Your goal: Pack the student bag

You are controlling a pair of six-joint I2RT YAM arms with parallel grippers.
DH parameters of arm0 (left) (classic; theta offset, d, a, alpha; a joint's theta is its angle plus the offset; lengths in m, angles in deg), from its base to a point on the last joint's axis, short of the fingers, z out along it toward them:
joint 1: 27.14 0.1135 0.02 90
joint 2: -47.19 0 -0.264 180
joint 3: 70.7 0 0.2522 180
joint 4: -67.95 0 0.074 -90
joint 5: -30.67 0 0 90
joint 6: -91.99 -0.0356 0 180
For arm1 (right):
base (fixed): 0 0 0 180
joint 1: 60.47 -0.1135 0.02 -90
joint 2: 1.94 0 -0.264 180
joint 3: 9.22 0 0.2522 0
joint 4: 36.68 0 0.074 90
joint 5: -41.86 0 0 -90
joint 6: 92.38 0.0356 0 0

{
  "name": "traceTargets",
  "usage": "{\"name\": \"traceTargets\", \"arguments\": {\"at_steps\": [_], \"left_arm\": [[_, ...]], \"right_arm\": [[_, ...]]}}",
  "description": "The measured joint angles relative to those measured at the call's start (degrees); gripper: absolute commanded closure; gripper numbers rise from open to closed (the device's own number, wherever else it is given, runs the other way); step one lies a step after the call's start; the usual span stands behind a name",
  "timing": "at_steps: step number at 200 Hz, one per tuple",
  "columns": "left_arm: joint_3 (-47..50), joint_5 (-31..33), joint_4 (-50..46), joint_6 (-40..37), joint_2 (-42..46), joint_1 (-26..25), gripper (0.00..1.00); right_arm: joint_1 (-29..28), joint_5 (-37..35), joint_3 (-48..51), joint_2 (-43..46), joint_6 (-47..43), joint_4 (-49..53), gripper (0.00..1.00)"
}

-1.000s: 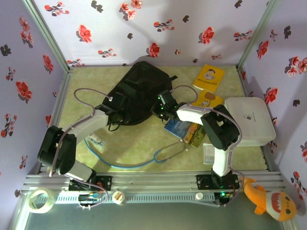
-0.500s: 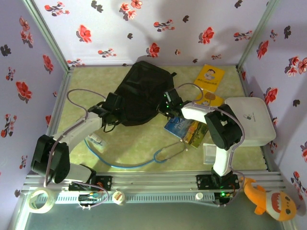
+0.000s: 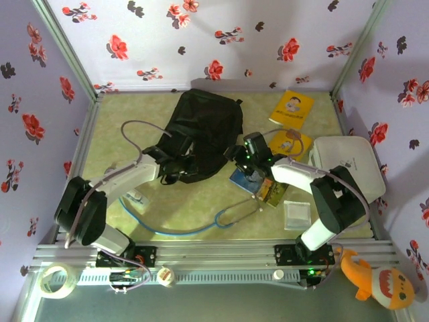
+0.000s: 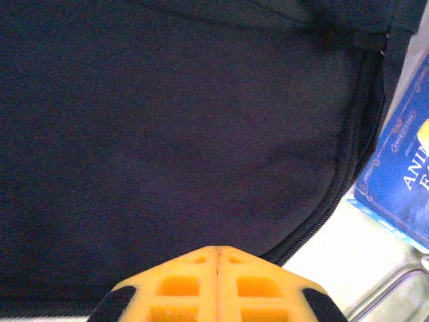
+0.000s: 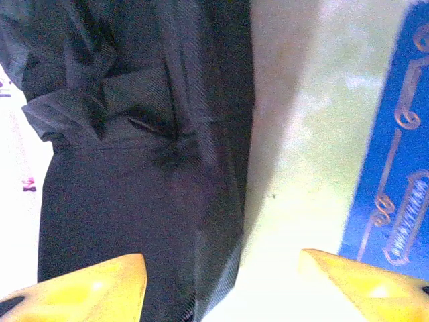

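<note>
Flowered walls close in a pale green counter (image 3: 201, 201). The bag (image 3: 204, 127) lies flat at its far middle. Its zip (image 4: 335, 201) runs along the near edge and, from the left wrist view, looks closed.

The left claw (image 3: 175, 163) sits at the bag's near left edge, jaws pressed together, with nothing visible between them. The right claw (image 3: 248, 159) hangs just right of the bag with its jaws apart and empty. It has bag cloth on one side and a blue book (image 3: 249, 180) on the other.

The step in hand is probably getting the bag open before any book goes in. The puller cannot be made out, so the right claw should find it first rather than close on loose cloth. The left claw would do best holding the fabric down beside the zip, so the soft bag does not slide or bunch. The pull should then follow the zip's curve, staying low and clear of the blue book.
</note>
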Motion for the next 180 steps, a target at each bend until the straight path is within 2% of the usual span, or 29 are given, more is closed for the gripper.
{"name": "traceTargets", "arguments": {"at_steps": [49,80,111,142,180], "left_arm": [[-2.4,-2.4,0.6,-0.2,-4.2,-2.5,1.0],[-2.8,-3.0,0.7,-0.4,-4.4,-2.6,1.0],[-2.8,-3.9,0.6,-0.7,-4.4,-2.8,1.0],[-2.8,-4.0,0.4,-0.9,-4.4,-3.9,1.0],[-0.3,-4.0,3.6,-0.2,-4.0,-5.7,1.0]], "right_arm": [[-1.5,2.4,4.3,-0.1,7.2,-4.4,0.37],[-2.2,2.7,3.7,-2.4,8.4,-7.0,0.49],[-2.2,2.9,1.9,-5.6,8.4,-8.2,0.55],[-2.1,2.7,-0.7,-8.0,6.2,-7.8,0.71],[-1.9,2.6,-6.8,-11.8,0.5,-3.5,0.76]]}}
